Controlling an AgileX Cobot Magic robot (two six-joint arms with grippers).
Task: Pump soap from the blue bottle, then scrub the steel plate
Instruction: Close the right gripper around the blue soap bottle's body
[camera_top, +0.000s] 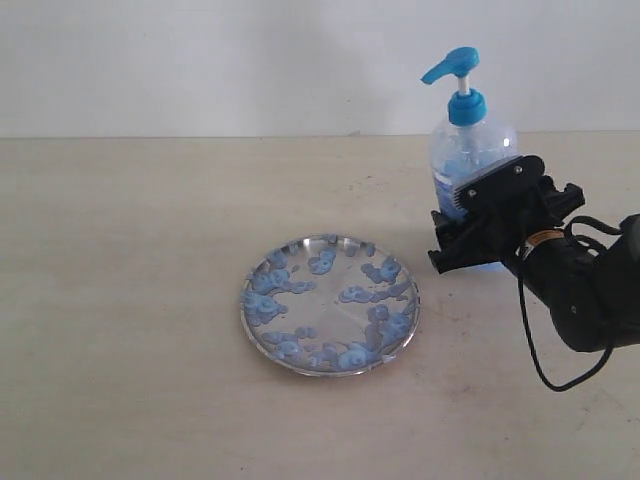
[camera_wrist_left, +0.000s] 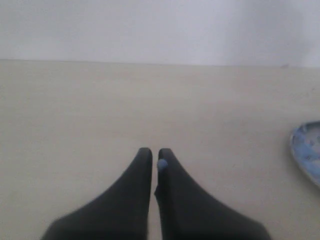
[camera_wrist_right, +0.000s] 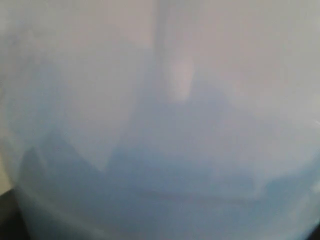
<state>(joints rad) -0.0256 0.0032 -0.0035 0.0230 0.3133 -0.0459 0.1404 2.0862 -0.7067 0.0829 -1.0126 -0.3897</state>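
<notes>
The bottle (camera_top: 468, 145) stands right of the plate (camera_top: 335, 318).

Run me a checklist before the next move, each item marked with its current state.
1. Bottle upright on the table: ok.
2. Pump head raised, nothing on it: ok.
3. Right gripper clamped on the bottle: cannot tell. It sits at the lower body, and its wrist view shows only blurred bottle.
4. Soap on the plate: ok, blue blobs cover much of it.
5. Left gripper placed at the plate: not ok. It is shut over bare table, with the plate only at the edge of its wrist view.
</notes>
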